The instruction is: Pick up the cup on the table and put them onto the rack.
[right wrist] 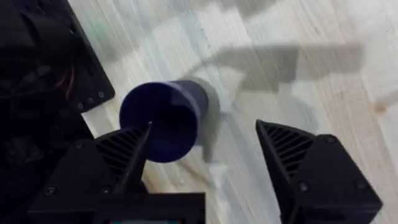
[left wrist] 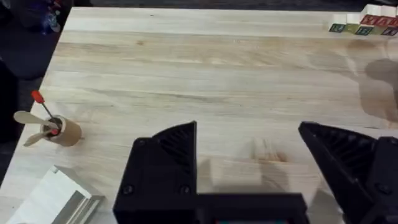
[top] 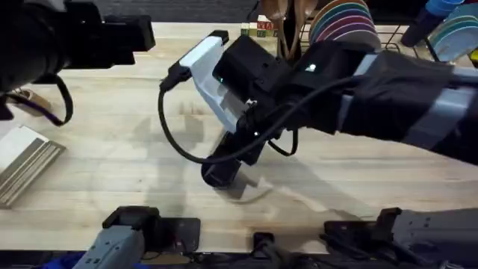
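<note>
R tool point(right wrist: 202, 162) wide open, navy cup point(right wrist: 160, 121) hard against one finger, off-centre; closing now prob knocks it over. L tool point(left wrist: 249, 168) open, empty

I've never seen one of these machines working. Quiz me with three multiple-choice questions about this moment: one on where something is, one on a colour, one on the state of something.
1. Where is the cup that the right hand is reaching for?
A. On the wooden table
B. In the rack
C. On a plate

2. What colour is that cup?
A. Red
B. Dark navy blue
C. Yellow

3. How do the right hand's fingers stand?
A. Shut tight on the cup
B. Open, with the cup beside one finger
C. Shut on a plate

Answers:
1. A, since the right wrist view shows the cup resting on bare wood.
2. B, as its rim and wall look deep blue there.
3. B, because a wide gap separates the two fingers and nothing is clamped between them.
</note>
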`<control>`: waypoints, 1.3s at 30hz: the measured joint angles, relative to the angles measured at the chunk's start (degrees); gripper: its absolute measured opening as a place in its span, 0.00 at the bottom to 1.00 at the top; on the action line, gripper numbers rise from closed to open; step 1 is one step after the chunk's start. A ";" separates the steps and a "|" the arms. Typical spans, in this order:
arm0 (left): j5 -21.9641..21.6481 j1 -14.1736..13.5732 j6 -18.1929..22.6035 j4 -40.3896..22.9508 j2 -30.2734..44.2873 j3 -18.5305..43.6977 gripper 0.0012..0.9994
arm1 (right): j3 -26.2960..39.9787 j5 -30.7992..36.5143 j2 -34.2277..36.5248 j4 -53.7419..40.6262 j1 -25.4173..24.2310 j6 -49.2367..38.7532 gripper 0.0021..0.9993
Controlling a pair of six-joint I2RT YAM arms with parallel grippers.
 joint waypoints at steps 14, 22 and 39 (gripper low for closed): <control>-0.92 -0.01 0.00 2.46 3.89 0.00 0.99 | 0.00 -0.02 2.42 -0.49 0.00 0.00 0.86; -0.92 -0.01 0.00 2.81 4.16 0.00 0.99 | -0.02 -0.02 2.41 -0.81 0.46 0.00 0.83; -0.92 0.01 0.00 2.82 4.16 0.00 0.99 | -0.09 -0.39 2.84 0.16 0.59 0.00 0.82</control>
